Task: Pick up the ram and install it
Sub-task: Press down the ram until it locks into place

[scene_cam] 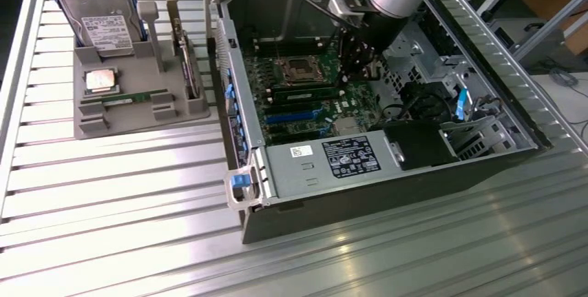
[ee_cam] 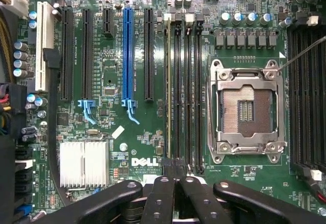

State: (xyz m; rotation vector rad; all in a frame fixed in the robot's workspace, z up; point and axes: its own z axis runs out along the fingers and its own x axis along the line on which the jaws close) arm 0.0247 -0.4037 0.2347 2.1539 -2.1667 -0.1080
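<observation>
Inside the open computer case [scene_cam: 241, 76], a ram [ee_cam: 168, 81] stands seated in its motherboard slot; the gripper [ee_cam: 175, 183] above has closed, empty fingers. The grey tray [scene_cam: 138, 114] holds another ram stick [scene_cam: 133, 98].

**Greens, Blues and Greys Inside the Open Case**

The dark green motherboard [ee_cam: 147, 132] carried black slots, one bright blue slot [ee_cam: 127, 56] and a white one [ee_cam: 45, 46]. A ribbed silver heatsink [ee_cam: 84, 163] sat by white lettering. The grey plastic holder [scene_cam: 129, 97] bore a thin green memory stick [scene_cam: 138, 96]. The black gripper [ee_cam: 175, 191] showed matte fingers.
</observation>
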